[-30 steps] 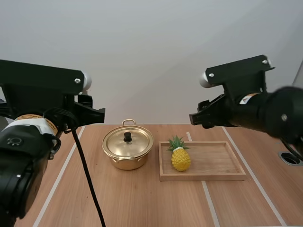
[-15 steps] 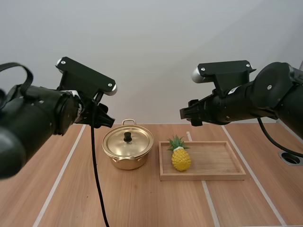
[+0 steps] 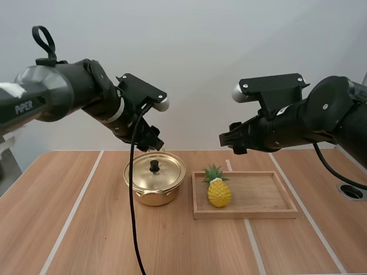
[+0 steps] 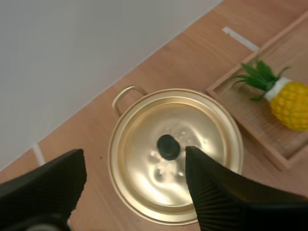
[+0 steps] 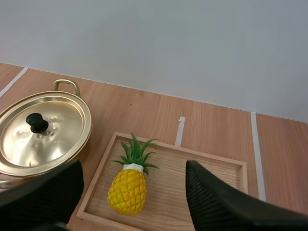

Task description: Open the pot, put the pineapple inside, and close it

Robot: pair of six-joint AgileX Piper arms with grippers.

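A gold pot (image 3: 155, 183) stands on the table with its lid (image 4: 173, 149) on, a black knob (image 3: 154, 165) in the lid's middle. To its right a yellow pineapple (image 3: 219, 190) with green leaves lies at the left end of a wooden tray (image 3: 269, 211). My left gripper (image 3: 153, 144) hangs above the pot's back rim; its fingers (image 4: 216, 192) stand wide apart over the lid, open. My right gripper (image 3: 229, 142) hovers high over the tray, open, with the pineapple (image 5: 128, 187) below between its fingers (image 5: 221, 202).
Pale tape lines (image 3: 71, 212) run along the wooden table. A round hole (image 3: 351, 191) sits near the table's right edge. Bare wood lies in front of the pot and tray.
My left arm has swung forward and to the right, bringing its gripper over the pot. The right arm shifted slightly and then held still.
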